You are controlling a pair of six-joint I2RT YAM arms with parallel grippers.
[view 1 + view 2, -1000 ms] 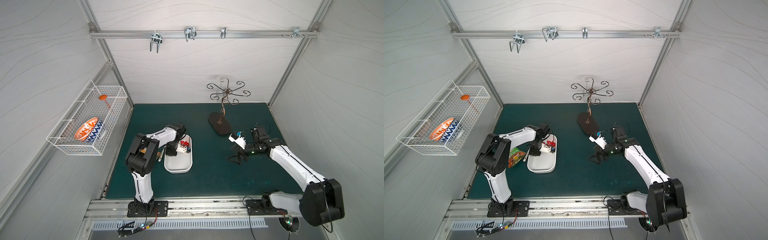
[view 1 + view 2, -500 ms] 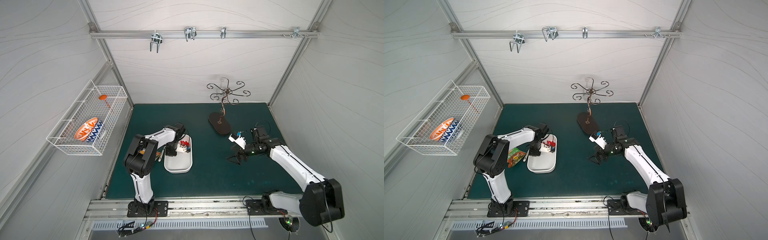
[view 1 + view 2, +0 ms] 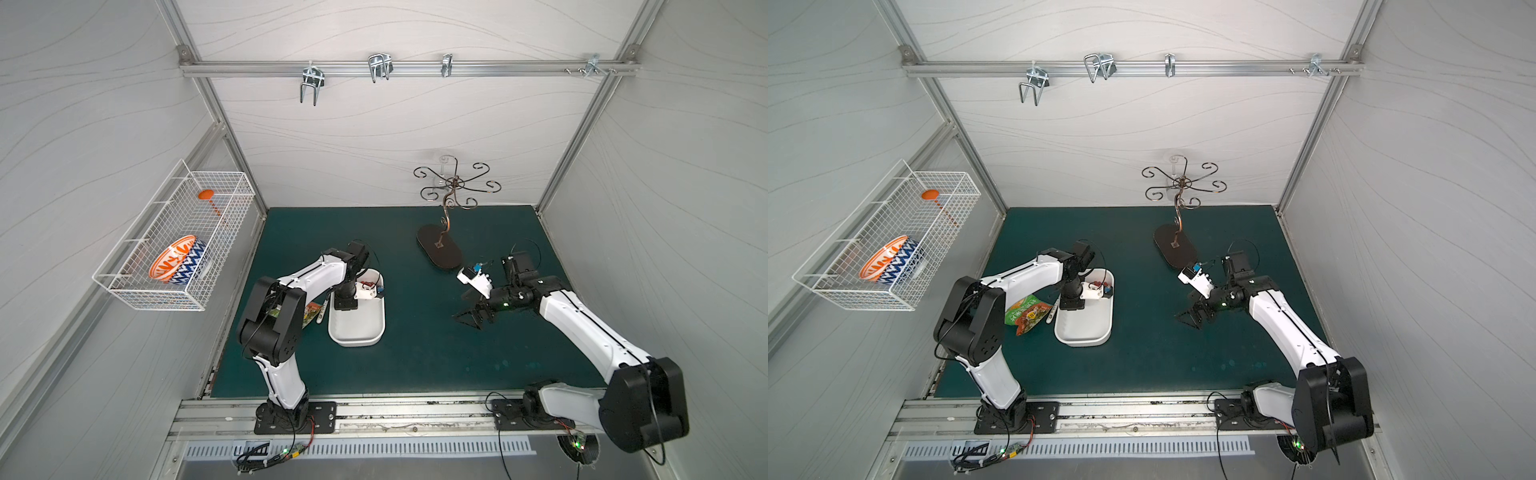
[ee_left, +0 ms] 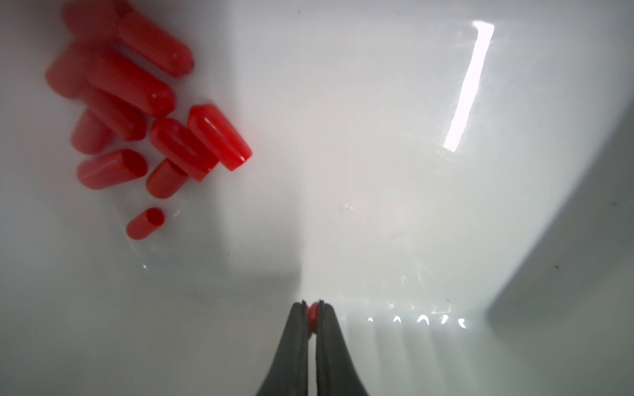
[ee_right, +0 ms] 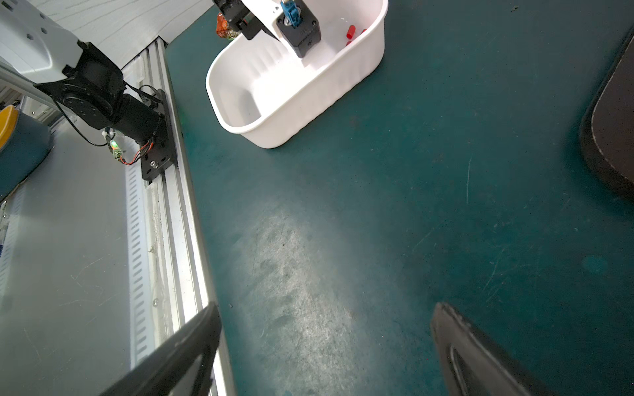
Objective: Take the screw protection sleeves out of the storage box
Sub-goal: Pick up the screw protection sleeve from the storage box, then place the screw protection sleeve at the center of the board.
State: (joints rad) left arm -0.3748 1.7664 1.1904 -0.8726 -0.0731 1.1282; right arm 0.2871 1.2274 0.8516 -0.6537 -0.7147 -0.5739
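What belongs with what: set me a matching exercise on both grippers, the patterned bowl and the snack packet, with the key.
1. left gripper
2. right gripper
3. patterned bowl
4. snack packet

A. in the wire basket
B. open over the green mat
C. shut on a red sleeve
D. on the mat beside the storage box

Pairs: 1-C, 2-B, 3-A, 4-D.

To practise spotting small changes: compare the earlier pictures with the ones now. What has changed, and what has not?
The left gripper has closed its jaws on one screw protection sleeve inside the storage box; its arm hardly shifted. Unchanged: the box's place, and the right gripper, still open over the mat.
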